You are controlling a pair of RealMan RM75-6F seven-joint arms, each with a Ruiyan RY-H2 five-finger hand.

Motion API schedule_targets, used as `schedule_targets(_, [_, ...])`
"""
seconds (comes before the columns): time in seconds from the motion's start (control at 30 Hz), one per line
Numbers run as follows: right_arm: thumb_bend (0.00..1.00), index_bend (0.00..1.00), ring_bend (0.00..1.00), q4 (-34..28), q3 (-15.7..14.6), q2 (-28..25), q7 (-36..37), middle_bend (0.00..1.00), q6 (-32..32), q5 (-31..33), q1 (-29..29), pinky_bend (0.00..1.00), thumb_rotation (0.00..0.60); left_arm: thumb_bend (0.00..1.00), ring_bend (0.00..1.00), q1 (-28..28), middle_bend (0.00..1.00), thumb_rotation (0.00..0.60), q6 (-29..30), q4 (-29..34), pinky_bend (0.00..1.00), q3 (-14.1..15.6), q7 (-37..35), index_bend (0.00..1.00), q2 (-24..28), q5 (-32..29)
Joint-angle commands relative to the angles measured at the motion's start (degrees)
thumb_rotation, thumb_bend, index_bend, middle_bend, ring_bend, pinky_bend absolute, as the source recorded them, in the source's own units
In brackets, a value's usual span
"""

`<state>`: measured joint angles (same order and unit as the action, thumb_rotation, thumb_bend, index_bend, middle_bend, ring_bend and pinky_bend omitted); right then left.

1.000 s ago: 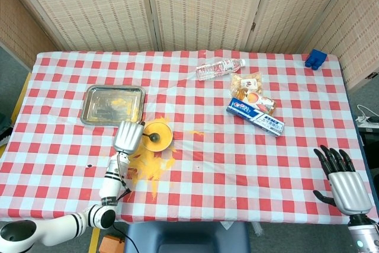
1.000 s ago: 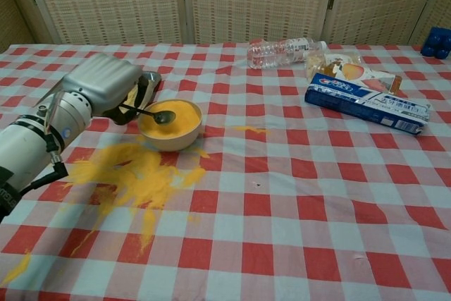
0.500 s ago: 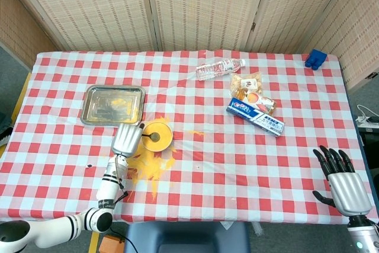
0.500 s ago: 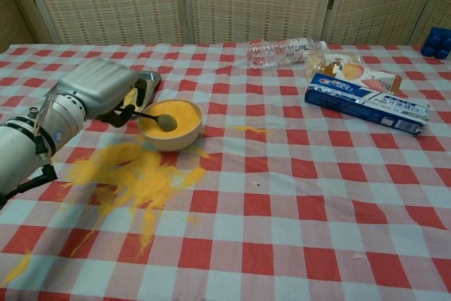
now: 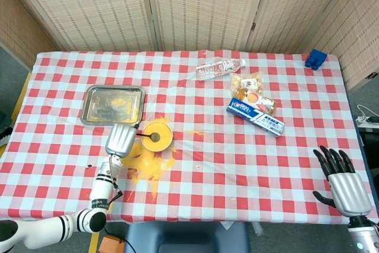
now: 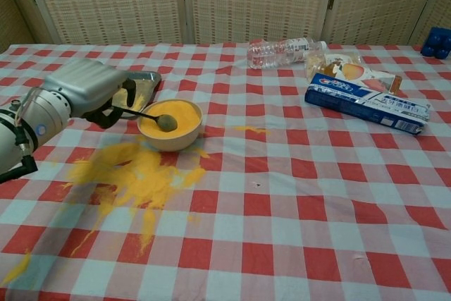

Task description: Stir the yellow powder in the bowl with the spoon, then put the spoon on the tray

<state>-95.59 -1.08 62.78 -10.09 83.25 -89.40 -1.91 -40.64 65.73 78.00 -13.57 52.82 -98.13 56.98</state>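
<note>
Shiny metal tray (image 5: 112, 105) at far left, dull metal spoon (image 6: 156, 118), smooth glazed-looking bowl (image 6: 170, 139), matt yellow powder (image 6: 130, 174), checked cloth tablecloth (image 6: 296, 202), clear plastic bottle (image 6: 282, 52), glossy toothpaste box (image 6: 366, 108), brushed-metal left hand (image 6: 84, 88)

**What the two views leave hidden or cut off**

Beside the bowl (image 6: 170, 123), the left hand (image 6: 83, 88) covers the grip end of the spoon (image 6: 156, 118), so how the fingers lie on the handle cannot be told. It also blocks part of the tray (image 6: 146, 84) behind it in the chest view. The left forearm runs off that picture's left edge. Far from the bowl, the right hand (image 5: 345, 184) shows only in the head view, its wrist cut by the bottom edge. The blue object (image 6: 439, 40) is clipped at the chest view's right edge. Print on the toothpaste box (image 5: 256, 117) is too small to read.
</note>
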Motion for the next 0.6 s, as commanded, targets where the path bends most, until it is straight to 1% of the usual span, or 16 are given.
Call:
schedule_targets(0.03, [0.05,0.00,0.00,-0.04,-0.03,-0.01,0.01,0.00,0.20,-0.19,0.06,0.00,0.600,0.55,1.00,-0.03,1.00,0.600,-0.73,2.00,1.00,0.51,2.82,0.38,1.52,-2.76])
schedule_targets(0.1, [0.05,0.00,0.00,-0.12,-0.06,-0.10,0.18,0.00,0.56,-0.39,0.21,0.00,0.600,0.55,1.00,0.34,1.00,0.600,-0.42,5.36,1.00,1.25,4.59,0.37,3.27,-4.22])
schedule_targets(0.27, [0.05,0.00,0.00,-0.18,-0.33,-0.21,0.32,0.00,0.82,-1.07,0.31,0.00,0.600,0.55,1.00,0.87,1.00,0.600,0.99,11.09,1.00,2.79,6.80,0.38,5.88,-6.04])
schedule_targets(0.6, [0.05,0.00,0.00,-0.39,-0.93,-0.51,0.75,0.00,1.98,-2.78,0.81,0.00,0.600,0.55,1.00,2.00,1.00,0.600,2.90,21.30,1.00,6.77,7.32,0.38,10.09,-7.10])
